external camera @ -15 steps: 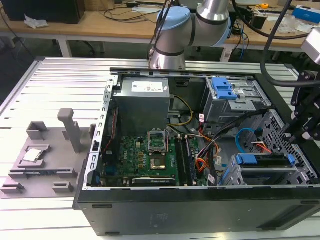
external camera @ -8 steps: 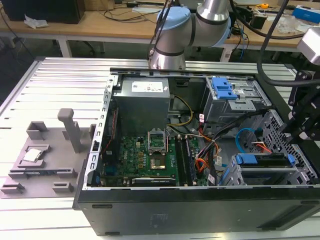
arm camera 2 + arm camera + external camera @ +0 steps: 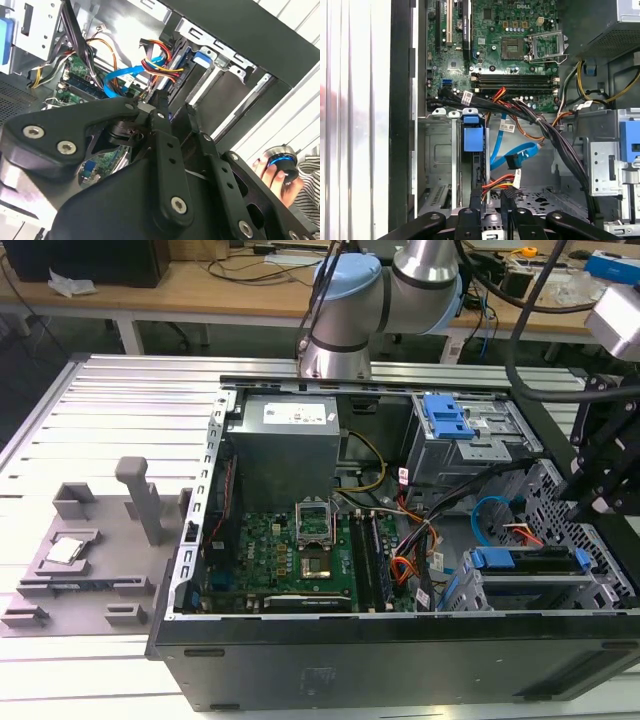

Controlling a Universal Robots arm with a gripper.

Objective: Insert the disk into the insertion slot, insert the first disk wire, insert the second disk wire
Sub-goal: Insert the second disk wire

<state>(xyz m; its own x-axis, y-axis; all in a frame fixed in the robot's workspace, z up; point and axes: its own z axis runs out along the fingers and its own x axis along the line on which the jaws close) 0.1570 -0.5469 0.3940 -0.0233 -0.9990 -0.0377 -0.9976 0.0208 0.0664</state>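
Slatted metal table point(image 3: 100, 410) carries the open computer case point(image 3: 300, 680), with the robot arm point(image 3: 350, 300) beyond it. At the exterior view's right, the insertion slot point(image 3: 520, 592) holds the disk point(image 3: 528, 562), standing on edge in its blue caddy. In the first wrist view the claw point(image 3: 491, 192) hangs near that bay, its fingers apart with nothing between them. The second disk wire point(image 3: 522, 149) loops close by. The first disk wire point(image 3: 501, 182) lies just beside the fingertips.
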